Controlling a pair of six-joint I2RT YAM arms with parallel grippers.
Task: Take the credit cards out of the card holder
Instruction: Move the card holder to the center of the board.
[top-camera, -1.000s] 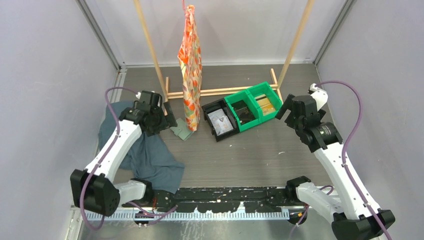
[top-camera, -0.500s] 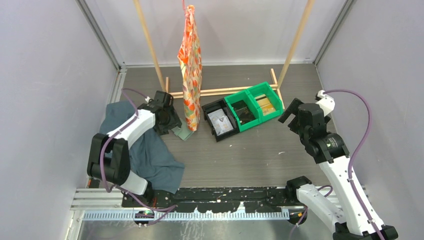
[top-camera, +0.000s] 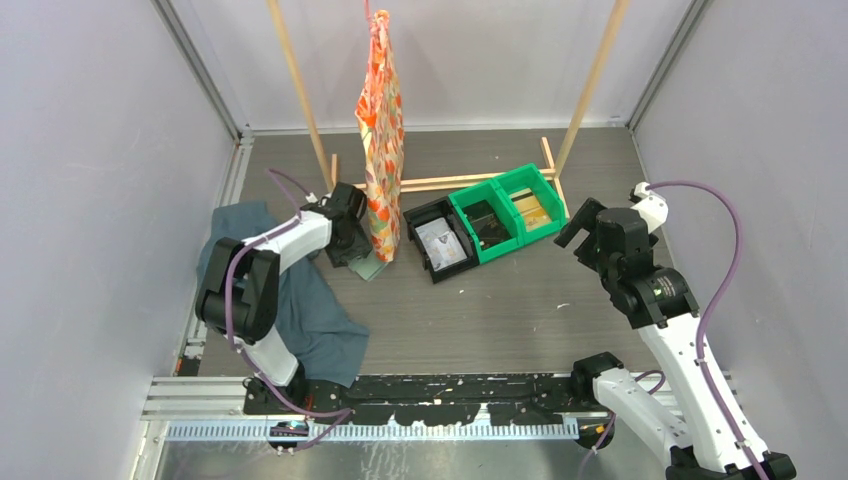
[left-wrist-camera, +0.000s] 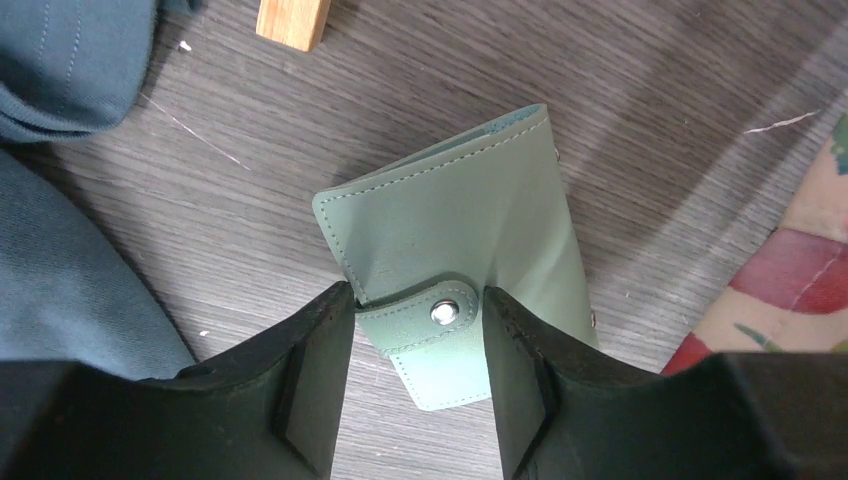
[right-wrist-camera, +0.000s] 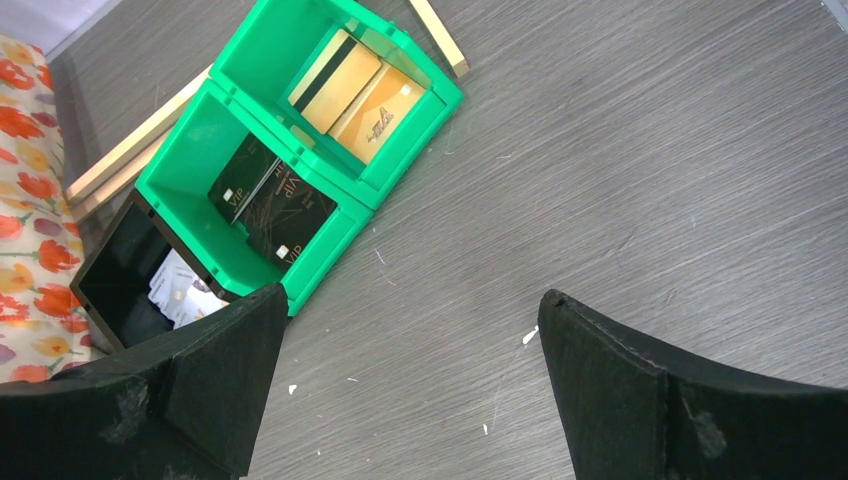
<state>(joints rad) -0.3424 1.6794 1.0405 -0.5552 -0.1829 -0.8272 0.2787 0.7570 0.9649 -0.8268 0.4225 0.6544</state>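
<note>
The sage-green card holder (top-camera: 367, 266) lies folded shut on the table just left of the hanging floral cloth. In the left wrist view the card holder (left-wrist-camera: 455, 225) has its snap strap (left-wrist-camera: 425, 318) fastened. My left gripper (top-camera: 351, 246) is down over it, and in the left wrist view the left gripper (left-wrist-camera: 417, 296) is open with one jaw on each side of the strap. No card shows in the holder. My right gripper (top-camera: 578, 220) is open and empty above bare table right of the bins; its wrist view shows the right gripper (right-wrist-camera: 410, 305) wide open.
Two joined green bins (top-camera: 507, 186) hold black cards (right-wrist-camera: 270, 205) and gold cards (right-wrist-camera: 360, 92); a black bin (top-camera: 421, 216) beside them holds white cards (right-wrist-camera: 180, 295). A floral cloth (top-camera: 381, 130) hangs from a wooden rack (top-camera: 440, 182). A dark teal cloth (top-camera: 300, 310) lies at the left.
My left arm has swung right and brought its gripper down over the card holder. My right arm shifted slightly right and back, then stayed still.
</note>
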